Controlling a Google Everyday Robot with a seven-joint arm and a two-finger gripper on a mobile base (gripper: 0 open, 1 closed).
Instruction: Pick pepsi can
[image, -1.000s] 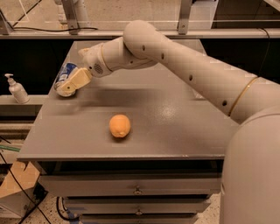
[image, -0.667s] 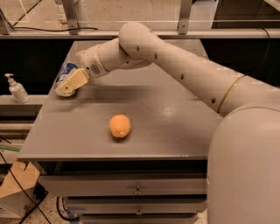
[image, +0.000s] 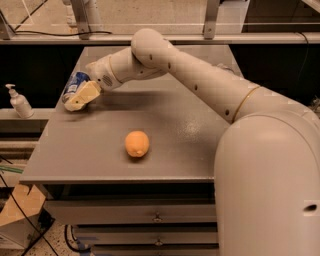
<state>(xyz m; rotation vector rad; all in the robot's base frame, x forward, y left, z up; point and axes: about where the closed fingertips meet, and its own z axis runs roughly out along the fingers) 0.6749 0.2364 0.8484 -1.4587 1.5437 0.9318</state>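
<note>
Table top (image: 190, 145), grey, one arm (image: 200, 82) reaching across it from the 4 o'clock side toward the far left corner.

Gripper (image: 76, 99): at about 10 o'clock from the table's centre, right by the left edge. Angled down and to the left.

Pepsi can (image: 74, 85): blue, pale end showing, inside the gripper. It is tilted on the same slant as the gripper rather than standing upright. One cream finger pad (image: 84, 96) lies across its near side; the opposite finger is hidden behind the can. Jaws read as still open around the can, pad touching it.

Orange (image: 136, 144): alone at centre front, about 5 o'clock from the gripper, well apart from it. Not involved.

Soap bottle (image: 19, 102): on a lower ledge off the table, at 9 o'clock, near the gripper but apart from it.

Progress, as judged:
- Reach: done.
- Grasp: not made yet.
- Lift: not begun.
- Left to do: close the jaws on the can, raise it plainly clear of the table and hold it.

Watch: a tilted round can may slip from the pads, and the table edge is just beside it.
</note>
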